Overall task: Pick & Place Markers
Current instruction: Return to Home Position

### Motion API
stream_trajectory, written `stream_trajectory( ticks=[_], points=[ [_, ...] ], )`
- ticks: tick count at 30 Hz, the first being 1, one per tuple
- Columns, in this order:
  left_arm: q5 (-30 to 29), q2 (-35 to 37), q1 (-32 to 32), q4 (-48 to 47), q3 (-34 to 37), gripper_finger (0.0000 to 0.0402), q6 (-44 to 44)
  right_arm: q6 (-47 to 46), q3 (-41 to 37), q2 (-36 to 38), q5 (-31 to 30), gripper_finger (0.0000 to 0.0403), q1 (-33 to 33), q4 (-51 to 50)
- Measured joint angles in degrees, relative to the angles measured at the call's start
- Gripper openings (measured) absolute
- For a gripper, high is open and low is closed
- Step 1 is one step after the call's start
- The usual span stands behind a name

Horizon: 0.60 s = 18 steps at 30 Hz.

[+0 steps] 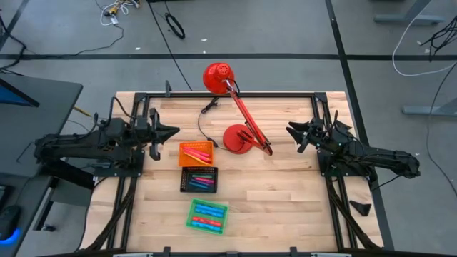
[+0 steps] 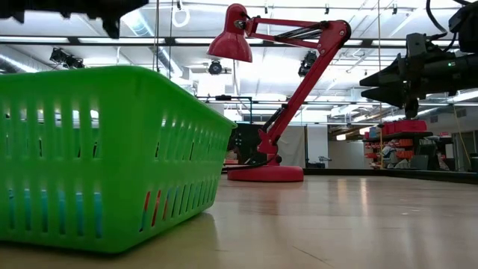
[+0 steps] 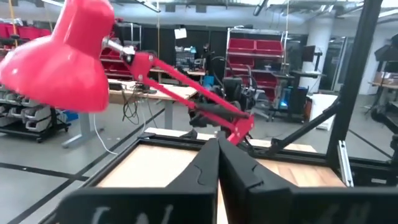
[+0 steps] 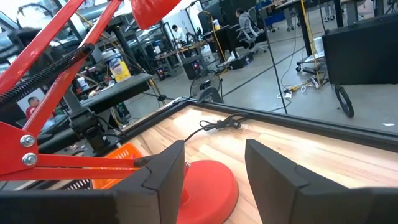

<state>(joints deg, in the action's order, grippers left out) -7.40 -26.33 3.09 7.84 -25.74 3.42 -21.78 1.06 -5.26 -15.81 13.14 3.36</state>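
**A:** From above, how do the grippers stand?

**B:** Left gripper (image 1: pixel 170 132) near the table's (image 1: pixel 285 203) left edge, jaws pinched to a point, holding nothing; right gripper (image 1: pixel 291 130) near the right edge, jaws spread, empty.

**A:** And the markers (image 1: pixel 203 181)?

**B:** All in three trays left of centre: orange tray (image 1: pixel 180 153), black tray (image 1: pixel 183 180), green tray (image 1: pixel 191 213) nearest the front edge; a red desk lamp (image 1: pixel 238 138) stands just beside the orange one.

**A:** The low view?

**B:** Green tray wall fills the left, with blue and red markers showing through its slots; right gripper hangs high, jaws parted.

**A:** The wrist views?

**B:** Left: fingers (image 3: pixel 202 171) pressed together, nothing between; right: fingers (image 4: pixel 166 169) well apart, empty.
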Motion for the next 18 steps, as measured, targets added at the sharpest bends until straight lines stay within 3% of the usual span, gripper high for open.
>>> stream_trajectory(
  ticks=[7,18],
  points=[
    [-0.01,7.76,0.0,3.21,10.14,0.0019,0.08,0.0,0.0,0.02,0.02,0.017,-0.01,0.02],
    [-0.16,15.18,-0.02,10.36,20.65,0.0006,-0.87,0.0,0.0,0.02,0.02,0.017,-0.02,0.0]
  ],
)
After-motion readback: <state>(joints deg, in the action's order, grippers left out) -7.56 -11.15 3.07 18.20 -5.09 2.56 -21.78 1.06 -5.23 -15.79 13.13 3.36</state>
